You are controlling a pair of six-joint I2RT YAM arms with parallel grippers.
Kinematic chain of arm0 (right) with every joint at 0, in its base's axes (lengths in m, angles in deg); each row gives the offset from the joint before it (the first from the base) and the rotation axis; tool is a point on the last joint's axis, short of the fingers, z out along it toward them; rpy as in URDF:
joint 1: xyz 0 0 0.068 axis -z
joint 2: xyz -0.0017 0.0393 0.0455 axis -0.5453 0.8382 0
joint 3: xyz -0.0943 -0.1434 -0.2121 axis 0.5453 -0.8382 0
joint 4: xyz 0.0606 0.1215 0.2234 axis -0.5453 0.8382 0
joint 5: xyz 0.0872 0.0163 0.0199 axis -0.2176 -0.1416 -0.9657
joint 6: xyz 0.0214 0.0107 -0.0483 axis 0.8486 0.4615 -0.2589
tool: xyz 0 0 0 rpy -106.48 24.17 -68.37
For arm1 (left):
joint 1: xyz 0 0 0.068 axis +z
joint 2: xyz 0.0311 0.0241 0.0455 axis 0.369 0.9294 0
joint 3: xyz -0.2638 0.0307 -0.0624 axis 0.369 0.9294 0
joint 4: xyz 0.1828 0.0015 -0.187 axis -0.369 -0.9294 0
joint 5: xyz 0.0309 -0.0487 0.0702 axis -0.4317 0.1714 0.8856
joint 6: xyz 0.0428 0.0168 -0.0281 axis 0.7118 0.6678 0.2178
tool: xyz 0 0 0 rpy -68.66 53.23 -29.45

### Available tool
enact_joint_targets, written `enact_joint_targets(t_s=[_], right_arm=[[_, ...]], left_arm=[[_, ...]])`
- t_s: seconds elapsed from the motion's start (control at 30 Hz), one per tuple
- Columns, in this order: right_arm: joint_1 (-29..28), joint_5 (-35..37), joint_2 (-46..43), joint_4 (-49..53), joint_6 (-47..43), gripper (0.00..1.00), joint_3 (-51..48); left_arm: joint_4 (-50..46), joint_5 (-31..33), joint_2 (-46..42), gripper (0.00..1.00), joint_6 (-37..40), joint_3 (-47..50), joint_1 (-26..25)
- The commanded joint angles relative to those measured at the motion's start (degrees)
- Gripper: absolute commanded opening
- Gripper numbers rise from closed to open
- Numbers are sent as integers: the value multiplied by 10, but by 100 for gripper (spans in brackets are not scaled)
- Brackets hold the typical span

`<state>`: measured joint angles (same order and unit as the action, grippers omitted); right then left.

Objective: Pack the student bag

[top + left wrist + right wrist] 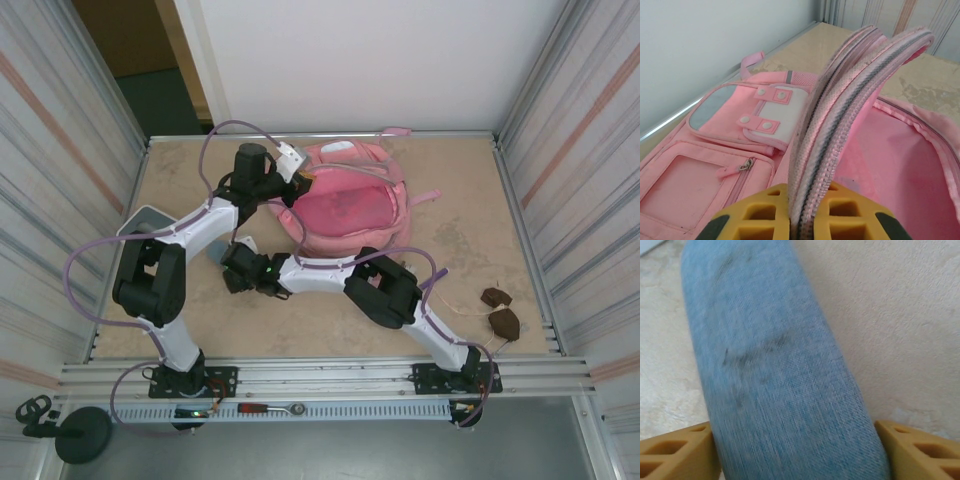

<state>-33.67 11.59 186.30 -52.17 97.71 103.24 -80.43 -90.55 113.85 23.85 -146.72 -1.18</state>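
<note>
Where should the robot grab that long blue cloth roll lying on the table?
Across its round body, coming straight down from above, one finger on each long side. The blue denim roll lies flat on the beige table, so both curved sides are free.

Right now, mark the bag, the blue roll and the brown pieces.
bag point(350, 210): top view, pink lining of the open compartment.
blue roll point(775, 370): right wrist view, middle of its fabric.
brown pieces point(503, 322): top view, the larger, nearer piece.

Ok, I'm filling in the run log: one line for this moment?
left gripper: shut on rim of bag, lifted | right gripper: astride blue roll on table, grip unclear
</note>
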Motion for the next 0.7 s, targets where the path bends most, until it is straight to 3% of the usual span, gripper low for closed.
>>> enact_joint_targets(t_s=[0.0,0.2,0.37,0.67], right_arm=[[1,27,-6,23,-11,62,-13],[-2,28,-32,6,-43,53,-51],[1,-13,-61,-22,-94,45,-86],[26,-49,-260,-76,-116,35,-310]], left_arm=[[-7,0,-20,0,-1,-9,0],[-8,2,-19,0,1,-10,1],[-11,3,-22,0,3,-8,1],[-20,9,-23,0,-11,-14,1]])
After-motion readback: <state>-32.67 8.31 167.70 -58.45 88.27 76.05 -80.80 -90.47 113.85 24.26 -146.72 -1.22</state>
